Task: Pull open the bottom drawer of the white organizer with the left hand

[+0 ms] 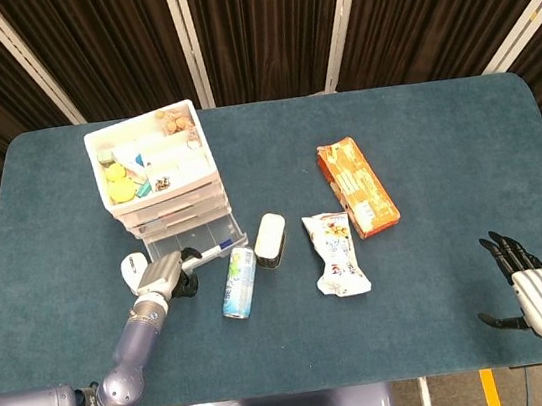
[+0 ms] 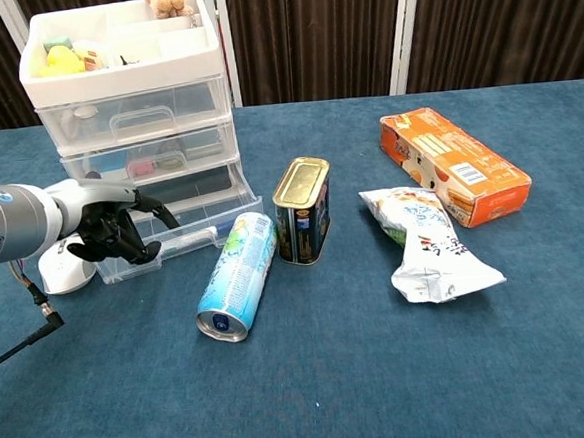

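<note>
White organizer's bottom drawer (image 2: pixel 187 226) sits pulled out, left hand (image 2: pixel 112 232) fingers opening at its front; right hand (image 1: pixel 534 289) fingers apart.

One white organizer (image 2: pixel 134 110), one drink can (image 2: pixel 237 276), one tin (image 2: pixel 301 209), one orange box (image 2: pixel 454 165), one snack bag (image 2: pixel 426 244).

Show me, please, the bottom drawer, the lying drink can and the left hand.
bottom drawer (image 2: pixel 197 226): chest view, clear front wall.
drink can (image 2: pixel 238 274): chest view, side label.
left hand (image 2: pixel 112 230): chest view, its middle.

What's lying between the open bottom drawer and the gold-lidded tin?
The blue drink can on its side, touching the drawer front, close beside the tin; chest view shows it.
</note>
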Controlling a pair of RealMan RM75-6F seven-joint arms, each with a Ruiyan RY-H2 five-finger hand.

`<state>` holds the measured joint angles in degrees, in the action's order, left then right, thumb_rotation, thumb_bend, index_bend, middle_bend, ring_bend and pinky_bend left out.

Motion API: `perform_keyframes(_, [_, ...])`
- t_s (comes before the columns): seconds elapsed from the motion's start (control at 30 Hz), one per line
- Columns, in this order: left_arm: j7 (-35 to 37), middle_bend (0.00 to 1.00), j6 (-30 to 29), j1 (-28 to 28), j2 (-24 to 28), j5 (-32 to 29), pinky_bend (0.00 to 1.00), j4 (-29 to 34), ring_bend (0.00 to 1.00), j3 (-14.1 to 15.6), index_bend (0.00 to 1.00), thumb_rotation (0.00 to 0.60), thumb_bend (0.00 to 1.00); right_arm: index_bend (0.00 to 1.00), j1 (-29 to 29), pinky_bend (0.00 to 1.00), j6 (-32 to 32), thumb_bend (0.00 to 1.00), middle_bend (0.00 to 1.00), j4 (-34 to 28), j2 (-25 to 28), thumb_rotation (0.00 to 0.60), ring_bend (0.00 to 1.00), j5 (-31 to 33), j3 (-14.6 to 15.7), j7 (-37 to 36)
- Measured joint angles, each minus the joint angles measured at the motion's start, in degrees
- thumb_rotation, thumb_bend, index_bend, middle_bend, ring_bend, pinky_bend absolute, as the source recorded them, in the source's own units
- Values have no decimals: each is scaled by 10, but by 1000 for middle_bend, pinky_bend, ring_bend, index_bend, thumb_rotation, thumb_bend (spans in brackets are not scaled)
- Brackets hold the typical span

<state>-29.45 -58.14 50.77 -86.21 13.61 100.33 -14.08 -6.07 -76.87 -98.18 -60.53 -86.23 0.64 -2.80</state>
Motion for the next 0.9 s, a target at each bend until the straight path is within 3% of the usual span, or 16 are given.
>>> perform_keyframes(0.2, [0,1000,-15,-1,-3,30,978,-9,981,9,114,600,223,0,0,213,0,74,0,1,0,600,0,0,0,0])
perform_keyframes(0.4, [8,934,-30,-9,1,67,906,-3,890,15,112,600,196,0,0,213,0,75,0,2,0,600,0,0,0,0])
perform_keyframes(0.5, [14,794,-46,-18,7,108,800,9,760,21,111,600,196,0,0,213,0,75,0,3,0,600,0,0,0,0])
perform_keyframes(0.67, [25,442,-97,-48,30,225,638,42,422,50,111,600,196,0,0,213,-3,74,0,6,-1,600,0,2,-2,0])
perform_keyframes(0.8, [48,209,-158,-99,68,364,341,76,176,99,108,600,170,0,1,213,-6,74,0,8,-2,600,0,2,-4,4])
perform_keyframes(0.9, [72,63,-207,-149,105,464,190,91,28,148,91,600,93,0,2,192,-9,74,0,10,-4,600,0,2,-5,9])
